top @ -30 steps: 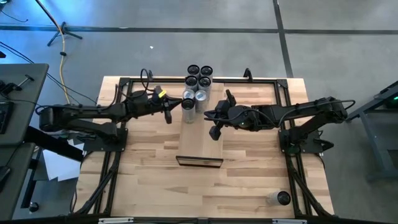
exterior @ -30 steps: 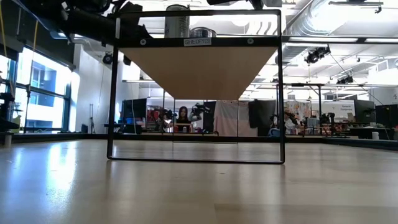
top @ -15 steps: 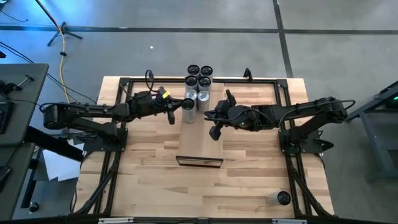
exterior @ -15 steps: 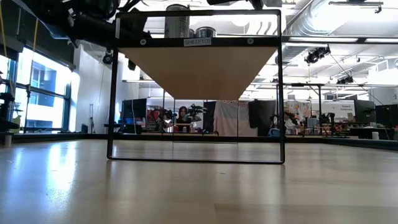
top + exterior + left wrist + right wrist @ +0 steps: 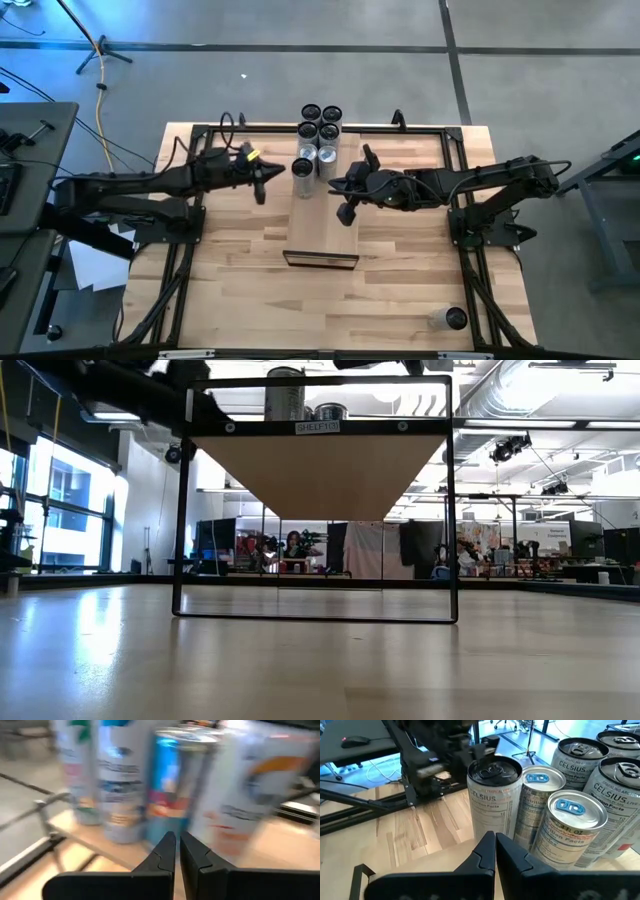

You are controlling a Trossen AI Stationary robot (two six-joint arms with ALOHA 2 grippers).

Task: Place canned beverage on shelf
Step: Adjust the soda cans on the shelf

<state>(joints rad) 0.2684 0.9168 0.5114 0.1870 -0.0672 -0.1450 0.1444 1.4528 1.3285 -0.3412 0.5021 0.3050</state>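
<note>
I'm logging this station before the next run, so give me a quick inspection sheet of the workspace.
Surface: butcher-block tabletop, bare wood showing.
Job's things: shelf mid-table; cans clustered at its far end.
Clutter: one lone can at the table's near right corner.
Grippers: left gripper shut, empty, left of the shelf; right gripper shut, empty, at the shelf's right edge.
Cables: yellow cable on the floor, upper left.
Surroundings: grey floor; open room behind in the low view.
</note>
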